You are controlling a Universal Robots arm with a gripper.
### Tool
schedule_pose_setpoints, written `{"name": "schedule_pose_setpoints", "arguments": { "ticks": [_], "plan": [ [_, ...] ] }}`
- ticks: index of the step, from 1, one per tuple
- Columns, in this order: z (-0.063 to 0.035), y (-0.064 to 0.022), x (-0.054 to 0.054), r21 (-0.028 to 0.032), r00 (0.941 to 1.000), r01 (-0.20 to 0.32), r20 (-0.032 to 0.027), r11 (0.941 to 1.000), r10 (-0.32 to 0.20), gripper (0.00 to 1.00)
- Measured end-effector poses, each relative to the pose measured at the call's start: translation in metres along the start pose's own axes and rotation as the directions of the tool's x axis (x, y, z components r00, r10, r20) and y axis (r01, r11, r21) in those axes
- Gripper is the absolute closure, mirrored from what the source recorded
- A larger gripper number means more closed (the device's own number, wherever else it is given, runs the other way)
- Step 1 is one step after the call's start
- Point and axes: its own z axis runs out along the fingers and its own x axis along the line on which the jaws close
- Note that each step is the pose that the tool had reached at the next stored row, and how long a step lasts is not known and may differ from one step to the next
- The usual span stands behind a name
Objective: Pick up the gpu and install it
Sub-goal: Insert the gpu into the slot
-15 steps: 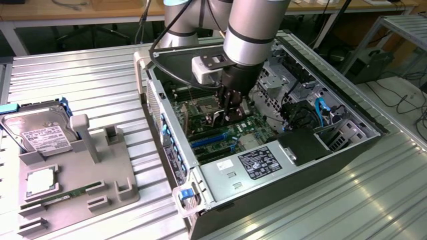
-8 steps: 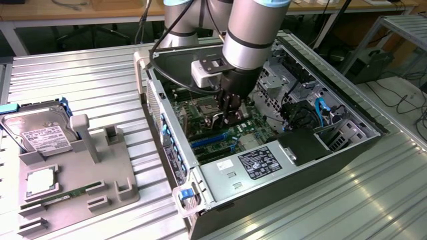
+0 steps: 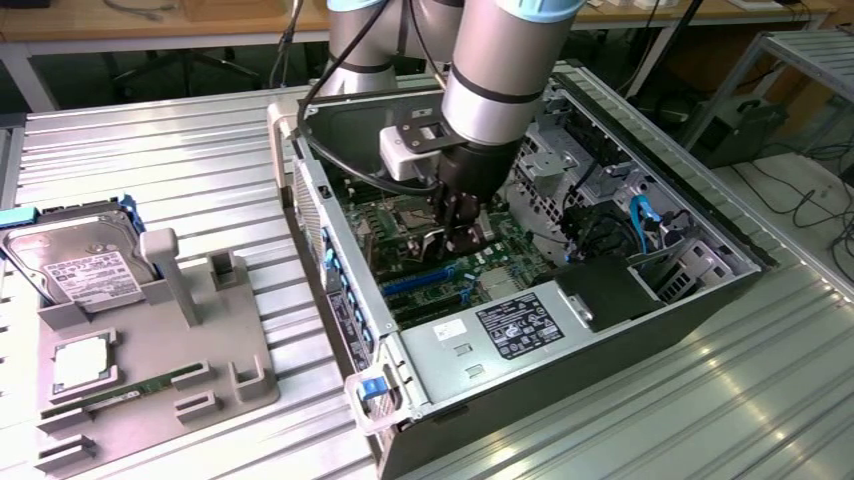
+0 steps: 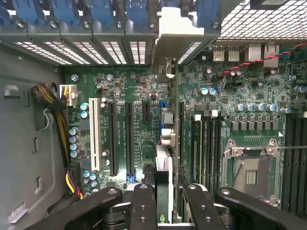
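My gripper [image 3: 459, 228] is down inside the open computer case [image 3: 350, 318], above the green motherboard [image 3: 483, 262]. It is shut on the gpu [image 4: 163, 189], which I see edge-on in the wrist view as a thin green card between the black fingers [image 4: 144, 207]. The card's silver end bracket [image 4: 176, 34] reaches the case's rear slot openings with their blue clips. The gpu stands upright over the board, beside the black expansion slots [image 4: 129, 139] and the white slot [image 4: 93, 134]. Whether its edge sits in a slot is hidden by the card itself.
A grey fixture [image 3: 200, 350] at the exterior view's left holds a silver hard drive [image 3: 80, 265], a chip [image 3: 80, 365] and a green memory stick [image 3: 120, 397]. Inside the case are the power supply [image 3: 527, 325], the processor socket [image 4: 249, 175] and a cable bundle [image 4: 53, 112].
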Motion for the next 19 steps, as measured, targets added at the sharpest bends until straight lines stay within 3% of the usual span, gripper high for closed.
{"name": "schedule_pose_setpoints", "arguments": {
  "ticks": [9,11,19],
  "plan": [
    [0.0087,0.0009,0.002,-0.0034,1.0,0.0,0.0001,1.0,0.0,0.73],
    [0.0108,0.001,0.002,-0.0043,1.0,0.0,-0.0077,1.0,0.0,0.73],
    [0.0116,0.0006,0.002,-0.0041,1.0,0.0,-0.0075,1.0,0.0,0.73]
  ]
}}
